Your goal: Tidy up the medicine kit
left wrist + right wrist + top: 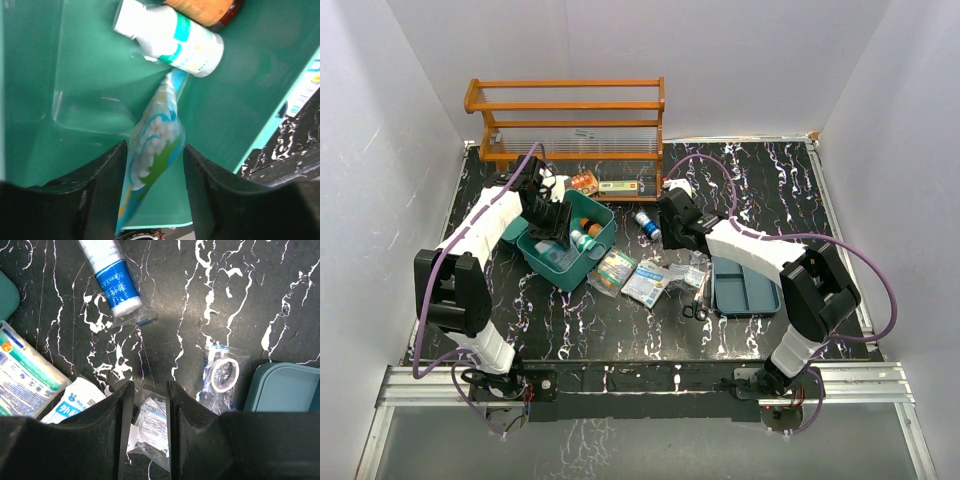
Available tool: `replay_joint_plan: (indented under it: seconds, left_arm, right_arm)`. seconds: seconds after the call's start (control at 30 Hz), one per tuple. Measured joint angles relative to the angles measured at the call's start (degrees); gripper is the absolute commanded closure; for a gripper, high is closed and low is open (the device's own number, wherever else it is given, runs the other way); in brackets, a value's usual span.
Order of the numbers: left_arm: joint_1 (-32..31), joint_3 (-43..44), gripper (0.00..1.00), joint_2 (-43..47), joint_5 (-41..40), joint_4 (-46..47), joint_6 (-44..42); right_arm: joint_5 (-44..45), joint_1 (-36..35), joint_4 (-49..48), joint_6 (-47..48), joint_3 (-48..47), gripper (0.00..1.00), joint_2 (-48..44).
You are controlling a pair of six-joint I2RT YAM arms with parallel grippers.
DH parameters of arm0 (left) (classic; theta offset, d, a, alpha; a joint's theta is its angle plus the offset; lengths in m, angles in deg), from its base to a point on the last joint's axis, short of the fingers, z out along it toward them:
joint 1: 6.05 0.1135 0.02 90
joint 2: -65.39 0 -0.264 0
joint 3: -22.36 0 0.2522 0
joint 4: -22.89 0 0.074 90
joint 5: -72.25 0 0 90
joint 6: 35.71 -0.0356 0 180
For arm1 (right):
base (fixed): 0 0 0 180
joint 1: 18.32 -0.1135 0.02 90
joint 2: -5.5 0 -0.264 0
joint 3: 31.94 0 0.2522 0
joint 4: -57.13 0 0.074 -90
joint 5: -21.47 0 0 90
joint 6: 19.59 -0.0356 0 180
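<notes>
The teal medicine kit box (603,216) stands open at the left centre, with a white bottle (170,37) and a brown bottle (205,7) lying inside. My left gripper (155,147) reaches into the box (75,75), jaws open. A blue-green packet (160,125) stands between them, leaning on the left finger. The darker insert tray (745,288) lies to the right on the table. My right gripper (149,385) is low over the table beside it, part open and empty above a clear plastic packet (152,427). In the top view the left gripper (552,226) and right gripper (673,236) flank the loose supplies.
A blue-labelled bandage roll (115,285), a bagged tape ring (222,372) and white-blue packets (25,375) lie around the right gripper. More packets (613,270) and scissors (698,310) sit mid-table. An orange wooden rack (570,120) stands at the back with small boxes (618,186) before it.
</notes>
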Motion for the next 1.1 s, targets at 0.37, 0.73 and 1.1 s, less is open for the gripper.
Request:
replay_joint_plan:
  seconds: [0.37, 0.73, 1.1]
  left_arm:
    - [0.0, 1.0, 0.39, 0.0, -8.7, -0.3, 1.2]
    - [0.0, 3.1, 0.45, 2.1, -13.6, 0.3, 1.3]
    - [-0.5, -4.3, 0.58, 6.2, -18.8, 5.8, 4.6]
  right_arm:
    - [-3.7, 0.2, -0.8, 1.0, 0.0, 0.69, 0.7]
    - [-4.0, 0.2, -0.9, 0.8, 0.0, 0.69, 0.7]
    - [-4.1, 0.2, -0.9, 0.6, 0.0, 0.69, 0.7]
